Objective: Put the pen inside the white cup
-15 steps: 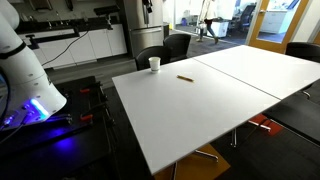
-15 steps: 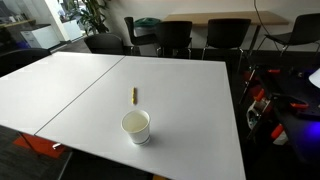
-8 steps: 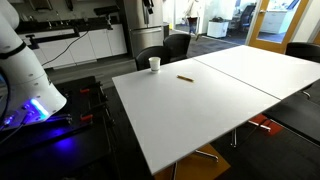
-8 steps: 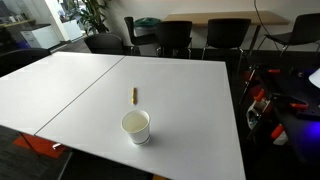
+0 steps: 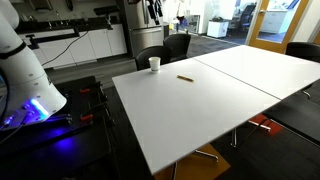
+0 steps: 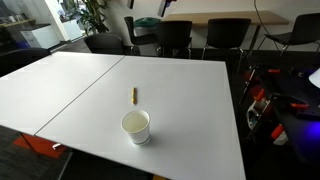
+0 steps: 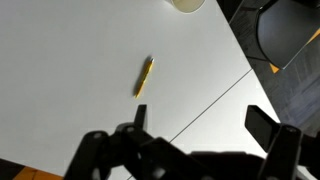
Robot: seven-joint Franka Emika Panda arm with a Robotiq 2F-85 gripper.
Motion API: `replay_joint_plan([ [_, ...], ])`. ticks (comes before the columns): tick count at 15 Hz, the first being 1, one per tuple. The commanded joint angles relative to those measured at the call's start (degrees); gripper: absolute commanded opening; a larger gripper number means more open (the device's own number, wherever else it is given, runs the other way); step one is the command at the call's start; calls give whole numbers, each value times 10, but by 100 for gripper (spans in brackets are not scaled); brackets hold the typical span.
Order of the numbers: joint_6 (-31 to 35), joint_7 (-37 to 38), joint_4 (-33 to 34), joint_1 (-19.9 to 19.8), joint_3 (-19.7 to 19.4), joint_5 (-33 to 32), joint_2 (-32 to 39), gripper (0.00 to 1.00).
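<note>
The pen (image 5: 185,77) is thin and brownish-orange. It lies flat on the white table (image 5: 200,110), a short way from the white cup (image 5: 154,63), which stands upright near a table edge. Both show in the other exterior view too: pen (image 6: 134,95), cup (image 6: 136,126). In the wrist view my gripper (image 7: 200,125) is open and empty, high above the table. The pen (image 7: 145,76) lies just beyond its left finger. Only the cup's rim (image 7: 187,4) shows, at the top edge. The gripper shows at the top edge of both exterior views.
A seam (image 6: 80,100) joins two white tabletops. Black chairs (image 6: 175,38) stand along the far side and one (image 5: 160,52) behind the cup. The robot's white base (image 5: 25,70) stands off the table by cables and blue light. A chair seat (image 7: 290,30) lies beyond the table edge.
The pen and cup have not moved. A person in the far background of an exterior view has walked to the left.
</note>
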Motion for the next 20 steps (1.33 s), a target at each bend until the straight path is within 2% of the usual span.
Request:
replay_joint_plan([
  [1,-6,149,54,22,-37,-114,68,100],
  [4,-25,257,96,52,-80,-205,121,100],
  [6,-30,275,120,66,-96,-207,157,100],
  [11,-31,240,168,73,-96,-129,245,100],
  [16,-11,241,208,83,-111,-96,315,100],
  [20,10,221,239,74,-116,-79,360,100],
])
